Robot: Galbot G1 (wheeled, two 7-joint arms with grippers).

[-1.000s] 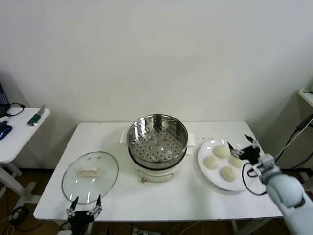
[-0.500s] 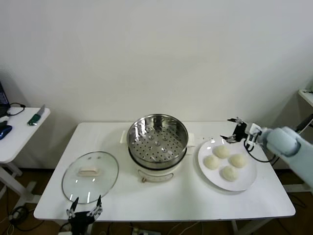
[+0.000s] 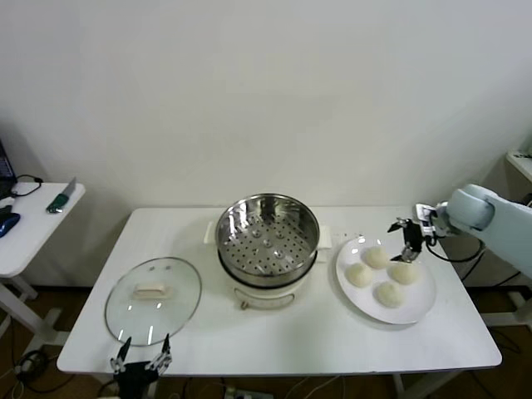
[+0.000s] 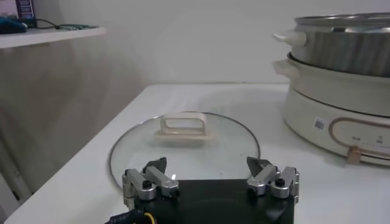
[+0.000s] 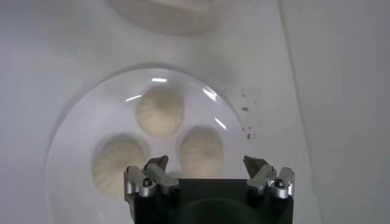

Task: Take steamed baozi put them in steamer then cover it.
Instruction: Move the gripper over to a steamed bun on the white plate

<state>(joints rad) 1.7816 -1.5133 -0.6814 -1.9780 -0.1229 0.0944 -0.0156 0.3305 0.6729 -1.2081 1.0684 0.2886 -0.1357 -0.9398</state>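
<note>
Several off-white steamed baozi [image 3: 376,257] lie on a white plate [image 3: 420,309] to the right of the steamer [image 3: 268,237], whose perforated steel basket holds nothing. My right gripper [image 3: 407,239] hovers open above the plate's far side. In the right wrist view, its fingers [image 5: 207,164] straddle the air over one baozi [image 5: 200,150], with two more [image 5: 159,111] beside it. The glass cover [image 3: 153,299] lies flat on the table to the left of the steamer. My left gripper [image 3: 141,359] rests open at the table's front edge, just before the cover [image 4: 183,146].
The steamer's white pot base [image 4: 341,115] stands at the table's middle. A side table [image 3: 33,220] with small items stands to the far left. The table's right edge [image 3: 474,299] runs close beside the plate.
My right arm has swung from the near right of the plate round to its far side, with the gripper now pointing down over the baozi. The left gripper has barely moved.
</note>
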